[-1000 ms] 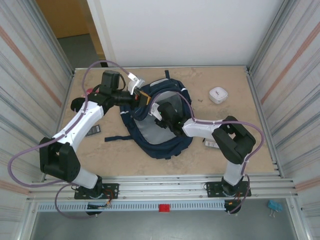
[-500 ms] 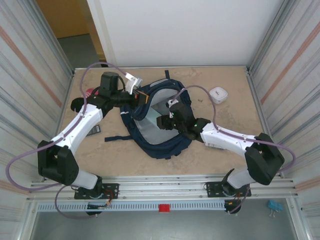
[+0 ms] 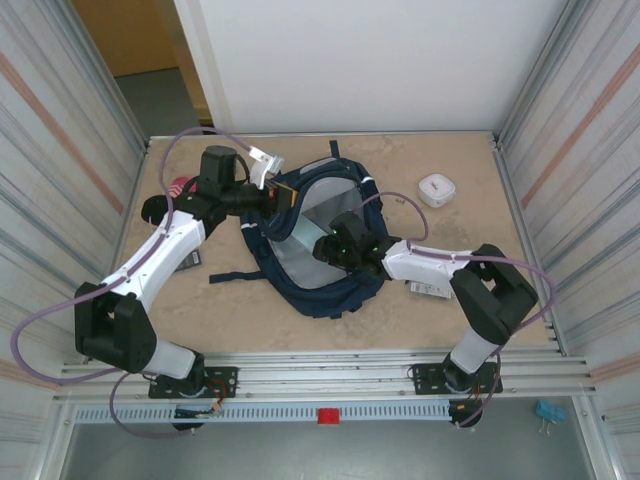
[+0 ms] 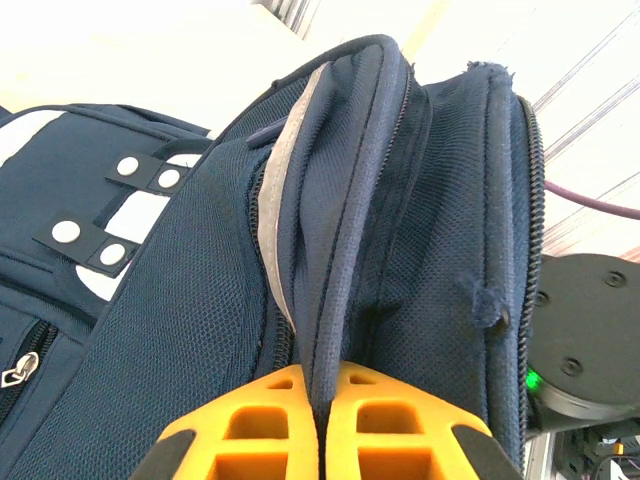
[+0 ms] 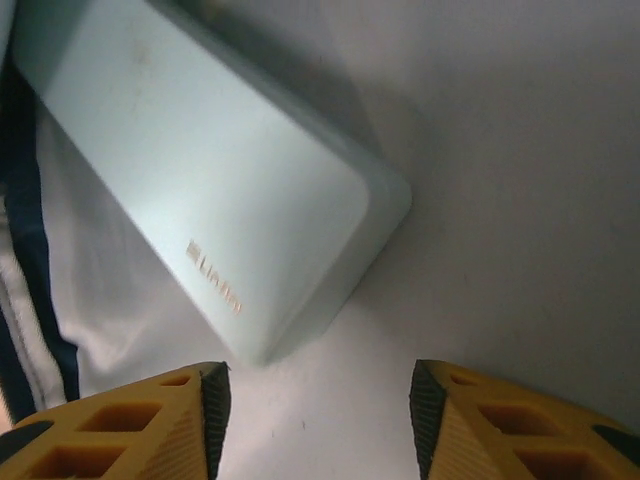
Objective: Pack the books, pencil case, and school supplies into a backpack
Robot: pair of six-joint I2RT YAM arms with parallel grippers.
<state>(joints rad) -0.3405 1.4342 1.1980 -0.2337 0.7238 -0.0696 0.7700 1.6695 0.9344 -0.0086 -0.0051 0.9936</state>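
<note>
The navy backpack [image 3: 330, 290] lies on the table with its mouth held open. My left gripper [image 3: 283, 196] is shut on the backpack's upper rim [image 4: 340, 200], with the fabric edge pinched between the orange fingers [image 4: 265, 430]. My right gripper [image 3: 328, 246] reaches into the opening and is open, with nothing between its fingertips [image 5: 315, 420]. Just ahead of it a pale teal flat case [image 5: 200, 190] rests on the grey lining [image 5: 500, 150], also seen from above as the teal case [image 3: 316, 214]. A thin dark rectangle [image 3: 188, 262] beside the left arm may be the book; it is too small to tell.
A small white box [image 3: 437, 189] sits at the back right. A red thing [image 3: 180, 183] shows behind the left arm. A pale flat item [image 3: 424, 289] lies under the right forearm. Metal walls close in both sides.
The right arm's elbow swung out to the right and came part way back. The teal case now shows uncovered inside the backpack. The left gripper kept its hold on the rim.
</note>
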